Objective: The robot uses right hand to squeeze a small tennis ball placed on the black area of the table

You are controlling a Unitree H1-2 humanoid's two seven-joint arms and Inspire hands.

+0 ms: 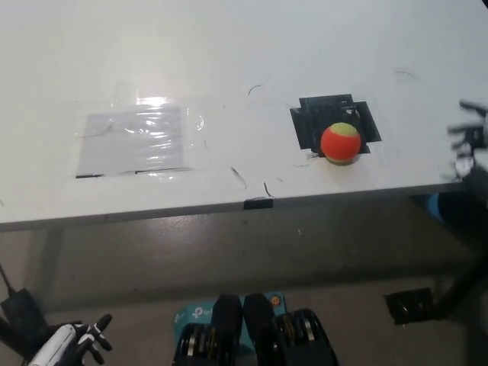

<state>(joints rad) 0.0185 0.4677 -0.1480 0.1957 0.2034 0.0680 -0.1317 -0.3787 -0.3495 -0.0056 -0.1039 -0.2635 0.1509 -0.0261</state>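
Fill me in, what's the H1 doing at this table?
Nothing is held yet. A small orange and yellow-green tennis ball sits on the black area of the white table. The black right hand is at the picture's right edge, apart from the ball, fingers spread. The white left hand rests low, below the table edge.

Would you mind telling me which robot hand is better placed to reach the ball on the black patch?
The right robot hand. It hovers at the table's right edge, level with the tennis ball on the black area. The left robot hand hangs below the table, far off.
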